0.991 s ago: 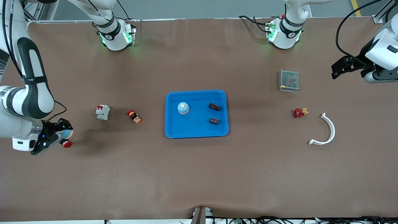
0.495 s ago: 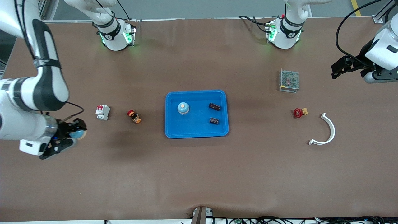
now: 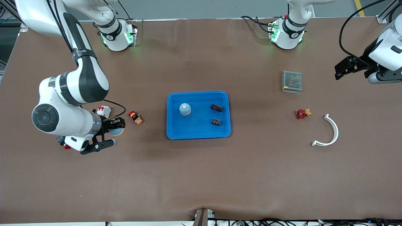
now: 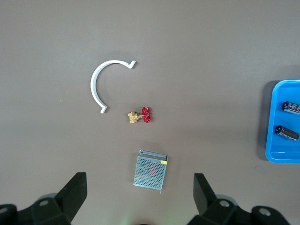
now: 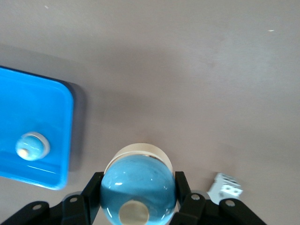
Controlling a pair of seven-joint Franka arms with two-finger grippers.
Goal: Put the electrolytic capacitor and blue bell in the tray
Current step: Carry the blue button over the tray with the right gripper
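My right gripper (image 3: 114, 134) is shut on a blue bell (image 3: 117, 131) with a cream base and holds it above the table, between the white breaker and the tray; the right wrist view shows the bell (image 5: 138, 185) clamped between both fingers. The bright-blue tray (image 3: 198, 125) lies mid-table and also shows in the right wrist view (image 5: 33, 108). In it are a second blue bell (image 3: 185, 109), a dark cylindrical capacitor-like part (image 3: 216, 107) and another like it. My left gripper (image 3: 341, 69) is open and empty, waiting at the left arm's end of the table.
A white breaker (image 3: 103, 110) and a red-orange push button (image 3: 135, 117) lie toward the right arm's end. A red button (image 3: 67, 146) peeks from under the right arm. A metal mesh box (image 3: 292, 81), a red valve (image 3: 302, 113) and a white curved piece (image 3: 331, 130) lie toward the left arm's end.
My right arm has carried the blue bell from near the table's end toward the tray, leaving the red button on the table. The left arm has not moved.
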